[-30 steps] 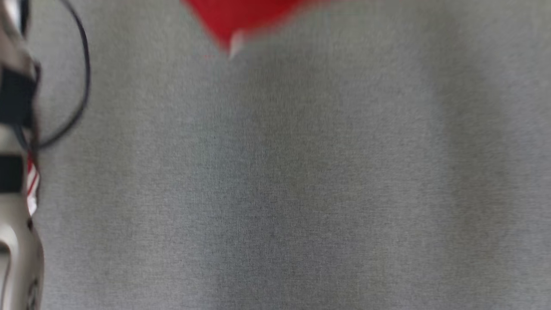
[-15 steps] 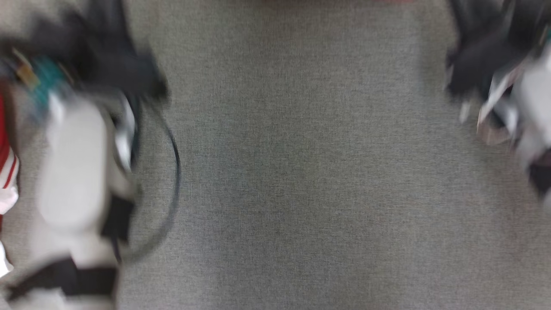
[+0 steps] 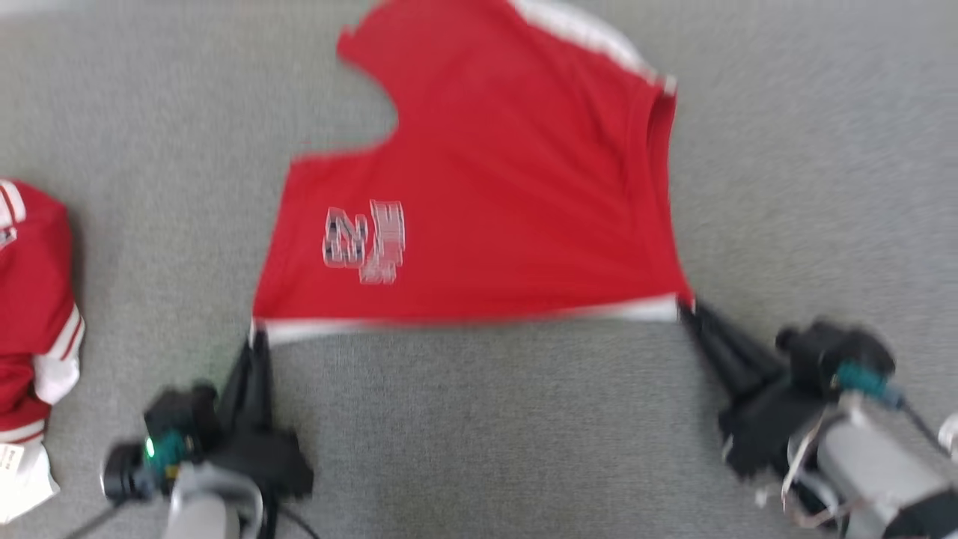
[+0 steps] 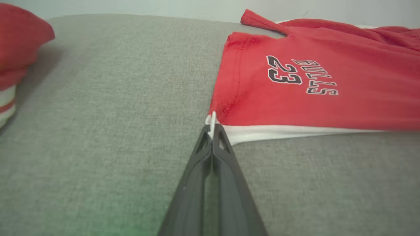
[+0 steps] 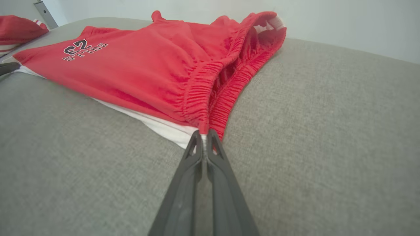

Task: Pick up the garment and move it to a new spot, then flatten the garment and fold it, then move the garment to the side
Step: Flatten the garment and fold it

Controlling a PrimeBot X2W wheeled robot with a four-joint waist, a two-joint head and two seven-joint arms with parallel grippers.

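You see the red shorts [image 3: 486,187] lying spread on the grey fabric surface [image 3: 479,434], in the upper middle of the head view. They reach from the top edge of the frame down to about its middle. The edge nearest to the robot carries a white band [image 3: 464,323], and it runs in a nearly straight line between the two claws.

Your left claw [image 3: 257,337] is at the lower left of the frame. Its two dark fingers are pressed together on the left corner of this white band, and the left wrist view shows a bit of white cloth pinched between the tips. Your right claw [image 3: 687,308] is at the lower right, closed narrow in the same way on the right corner. In the right wrist view, this is the corner where the gathered elastic waistband [image 5: 213,85] meets the white band.

The print [image 4: 302,77], which reads "BULLS 23", sits on the left half of the shorts, not far from your left claw. The waistband runs along the right side of the shorts, and the cloth has soft folds there.

A second red garment [image 3: 30,284] with white stripes lies in a heap at the left edge of the head view, apart from the shorts. The head view is somewhat blurred.
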